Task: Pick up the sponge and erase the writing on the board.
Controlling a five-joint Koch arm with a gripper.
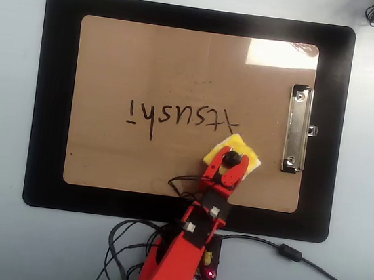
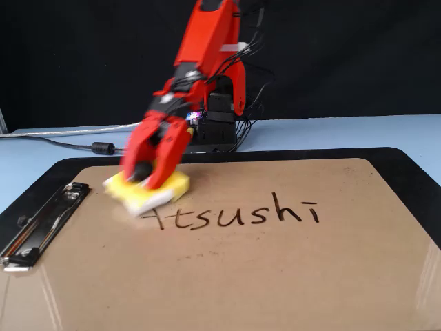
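Nearest the lens in the fixed view is bare board, light brown, glossy, w/ the silver clip at its left short edge. Further back across the board runs the writing, one line of black marker; its first letter on the left is partly gone or covered, the rest reads "tsushi". Touching that left end sits the sponge, yellow w/ white edge, flat on the board. The red pincer comes down onto it from above, jaws clamped on the sponge around its black knob; it's motion-blurred in this view. Behind, the red arm rises from its base on the pale blue worktop, cables around it.

Overhead view: board lies on a black mat, clip at right. Sponge is just below the right end of the writing, pincer on it, near the clip but apart from it.
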